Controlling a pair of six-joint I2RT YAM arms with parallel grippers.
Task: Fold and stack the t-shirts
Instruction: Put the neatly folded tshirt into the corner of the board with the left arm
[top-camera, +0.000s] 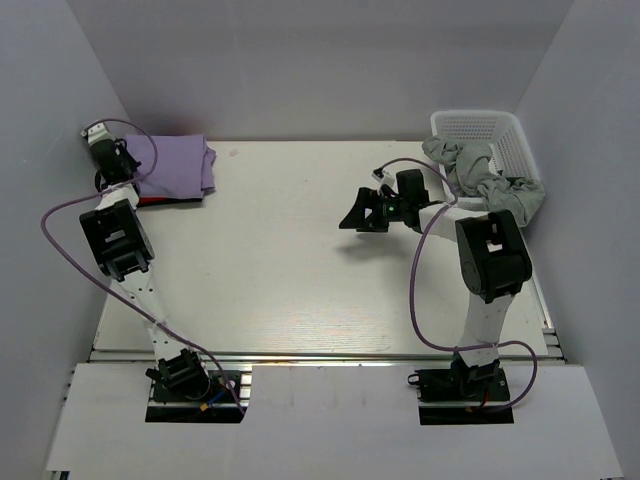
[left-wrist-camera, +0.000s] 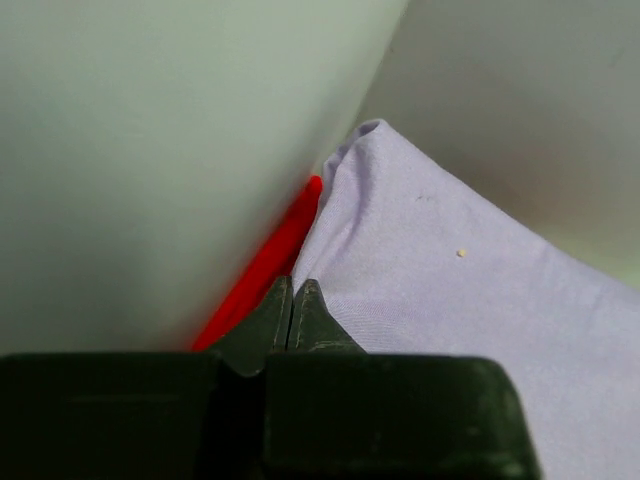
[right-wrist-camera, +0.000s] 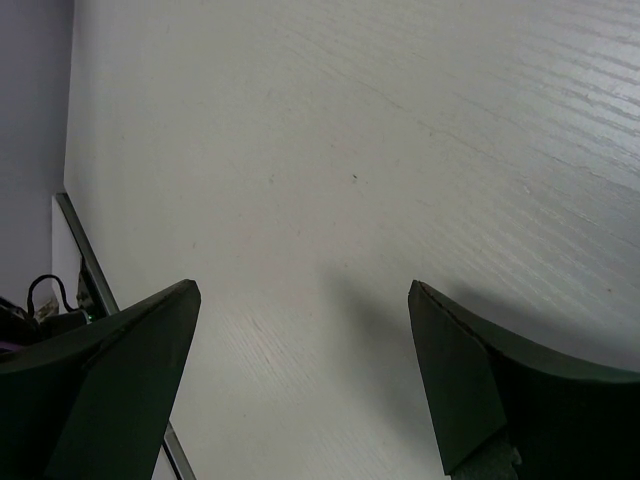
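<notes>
The lavender t-shirt (top-camera: 180, 165) lies folded at the table's far left, on top of the red t-shirt (top-camera: 158, 200), of which only an edge shows. In the left wrist view the lavender shirt (left-wrist-camera: 450, 300) fills the right side and the red shirt (left-wrist-camera: 262, 268) is a strip along the wall. My left gripper (top-camera: 125, 172) (left-wrist-camera: 292, 292) is shut on the edge of the lavender t-shirt, at the stack's left edge by the wall. My right gripper (top-camera: 352, 217) (right-wrist-camera: 305, 290) is open and empty above bare table, right of centre.
A white lattice basket (top-camera: 490, 125) stands at the far right corner, with a grey garment (top-camera: 490, 180) hanging over its front rim behind my right arm. The side wall (left-wrist-camera: 150, 150) is very close to my left gripper.
</notes>
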